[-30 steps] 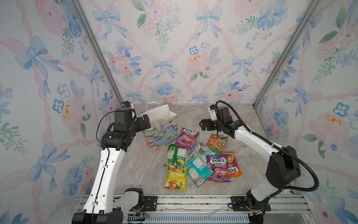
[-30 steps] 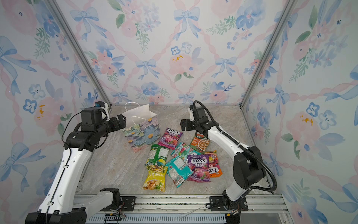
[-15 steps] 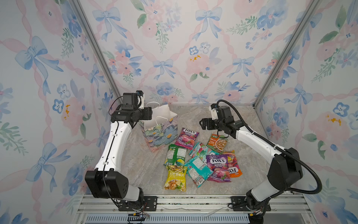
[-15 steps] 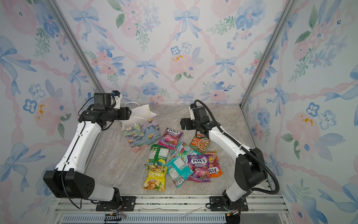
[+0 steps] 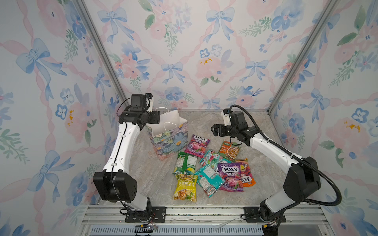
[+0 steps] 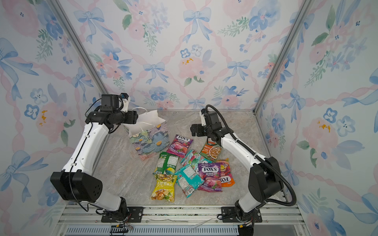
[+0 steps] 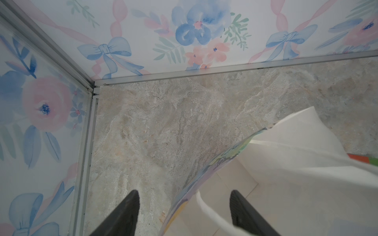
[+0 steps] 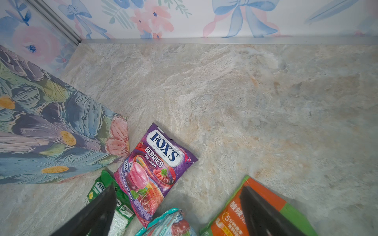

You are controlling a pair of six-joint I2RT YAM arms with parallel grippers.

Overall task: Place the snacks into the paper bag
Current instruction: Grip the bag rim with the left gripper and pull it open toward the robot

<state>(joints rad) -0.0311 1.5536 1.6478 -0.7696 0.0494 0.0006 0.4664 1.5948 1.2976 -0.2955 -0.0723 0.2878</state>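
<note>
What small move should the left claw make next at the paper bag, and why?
Probably close the left claw on the wall of the paper bag: its fingers stand open astride the rim, one inside, one outside, so a grip would steady it for loading.

orange packet (image 5: 248,179): mostly under purple packet (image 5: 231,174) | paper bag (image 8: 51,132): cut off

Left arm (image 5: 122,147), right arm (image 5: 272,149): white shells, chunky black joint blocks. Thin black wire on L, ribbed black conduit (image 5: 339,194) on R. Fingers (image 7: 124,212) matte black, tapered.
</note>
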